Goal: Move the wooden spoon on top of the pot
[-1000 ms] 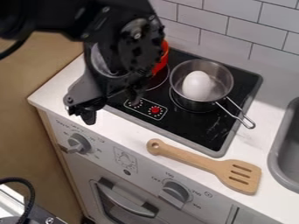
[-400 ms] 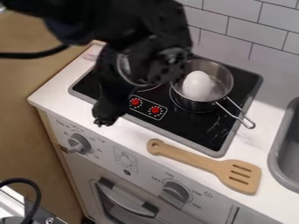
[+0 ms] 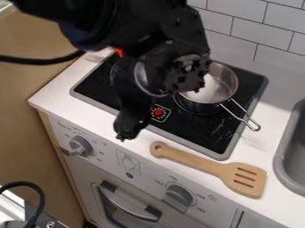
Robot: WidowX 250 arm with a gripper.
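Hand (image 3: pixel 127 132) near slantwise wooden spoon (image 3: pixel 221 171), handle (image 3: pixel 180 156) toward upper left.

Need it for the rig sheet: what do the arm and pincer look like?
Arm: black, bulky rounded sections, small round knobs dotted over the end nearest the pincer. Black cable loops off toward the left edge. Pincer: black too, tapering downward. No markings I can make out.
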